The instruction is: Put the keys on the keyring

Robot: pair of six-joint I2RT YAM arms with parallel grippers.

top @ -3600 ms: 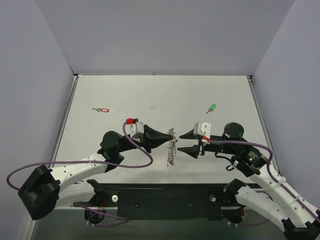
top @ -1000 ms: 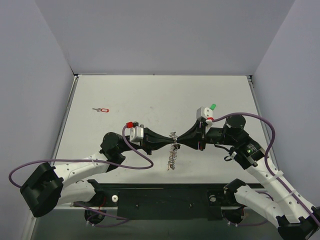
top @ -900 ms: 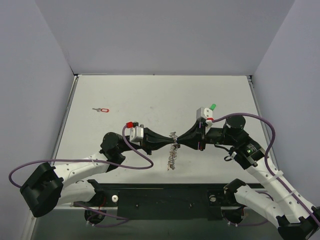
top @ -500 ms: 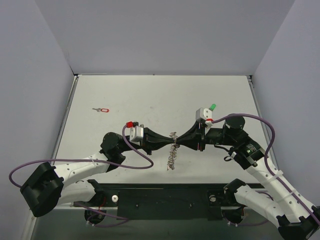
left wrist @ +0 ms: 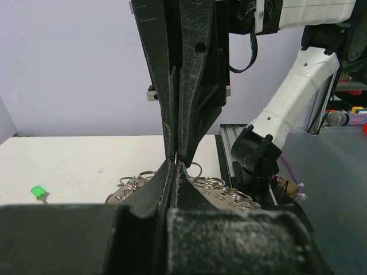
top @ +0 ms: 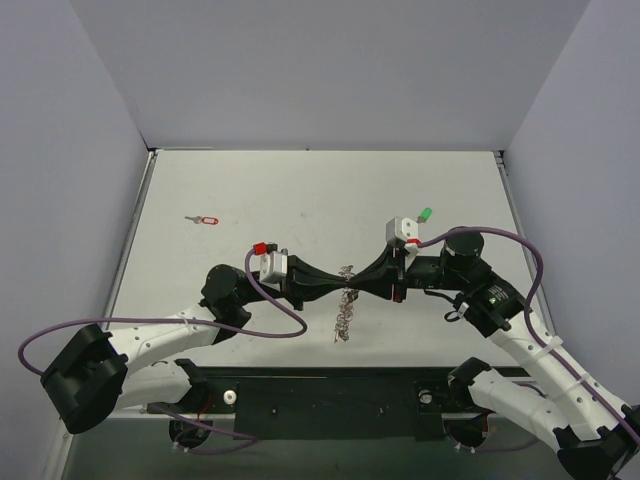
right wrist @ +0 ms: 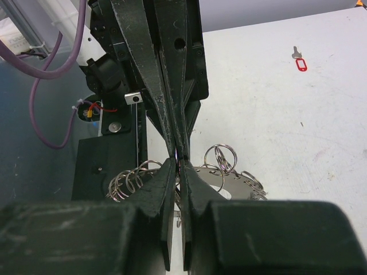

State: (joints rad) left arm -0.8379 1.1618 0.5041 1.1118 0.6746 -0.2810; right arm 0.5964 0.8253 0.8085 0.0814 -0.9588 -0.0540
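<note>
The keyring (top: pixel 345 300), a silvery disc hung with several small split rings, hangs between my two grippers near the table's front middle. My left gripper (top: pixel 339 287) is shut on its top edge from the left. My right gripper (top: pixel 356 287) is shut on the same edge from the right, tip to tip with the left. In the left wrist view my gripper (left wrist: pixel 176 164) meets the right fingers (left wrist: pixel 192 86), with the keyring (left wrist: pixel 229 195) below. In the right wrist view my gripper (right wrist: pixel 179 161) pinches the keyring (right wrist: pixel 235 175). A red-headed key (top: pixel 205 219) and a green-headed key (top: pixel 424 214) lie apart on the table.
The white table (top: pixel 320 190) is walled at the back and both sides. The green key also shows in the left wrist view (left wrist: pixel 38 191) and the red key in the right wrist view (right wrist: pixel 300 63). A black rail (top: pixel 330 392) runs along the near edge.
The right gripper, open 3.6 s ago, has turned, shut and come against the left gripper's tip at the keyring. Over the last second it edged slightly left; the left arm held still.
</note>
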